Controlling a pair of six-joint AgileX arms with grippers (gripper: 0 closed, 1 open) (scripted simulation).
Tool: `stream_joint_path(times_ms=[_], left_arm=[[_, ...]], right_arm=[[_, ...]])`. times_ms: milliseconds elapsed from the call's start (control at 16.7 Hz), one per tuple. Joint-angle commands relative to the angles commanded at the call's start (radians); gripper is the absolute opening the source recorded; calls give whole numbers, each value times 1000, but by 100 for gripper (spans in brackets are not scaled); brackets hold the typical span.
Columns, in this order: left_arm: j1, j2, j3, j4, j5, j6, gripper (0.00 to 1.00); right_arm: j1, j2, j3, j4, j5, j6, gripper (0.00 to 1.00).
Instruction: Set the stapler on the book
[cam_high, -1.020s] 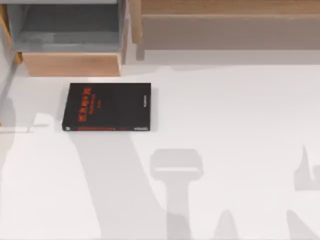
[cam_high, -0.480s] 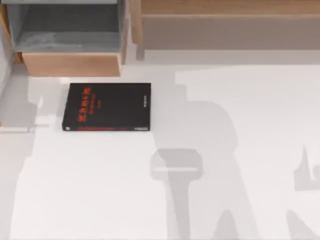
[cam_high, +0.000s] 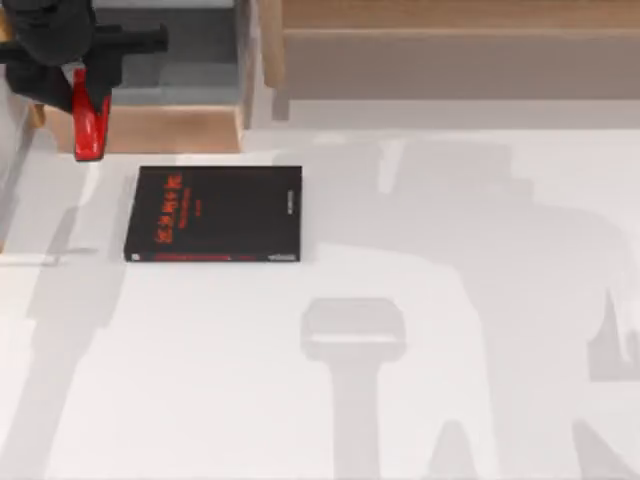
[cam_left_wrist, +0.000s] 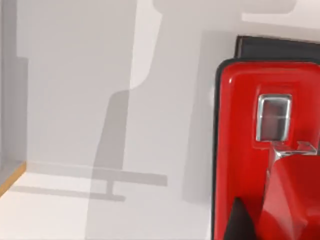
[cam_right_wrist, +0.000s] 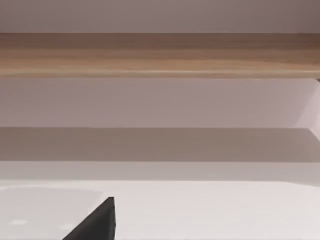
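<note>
Currently the left gripper (cam_high: 78, 75) is clamping the red stapler (cam_high: 88, 125) near its rear, hanging at the book's (cam_high: 215, 213) 10 o'clock. Rigid, glossy, likely slippery; mid-body hold looks safer.

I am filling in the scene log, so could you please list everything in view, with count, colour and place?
stapler: one, bright red, at the top view's upper left, carried above the drawer's front edge, not yet on the book.
book: one, black with red lettering, flat on the table left of centre.
drawer: one, wooden with grey inside, open, upper left.
shelf: one, wooden, along the far edge.
table: one, white.
left tool: one, black, upper left, holding the stapler.
</note>
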Motion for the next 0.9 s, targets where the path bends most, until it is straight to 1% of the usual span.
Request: stream_joint_path(times_ms=[240,420,540,900], left_arm=[[-136,57,-41,44,-1,-72,0],[-198,106,-43,94,-2,-105,0],[-212,121,-40,111,-2,-113,0],[-208,119,-43,113,-2,-112,0]], right_arm=[[0,0,0,0,0,0,100],[0,0,0,0,0,0,100],[0,0,0,0,0,0,100],[0,0,0,0,0,0,100]])
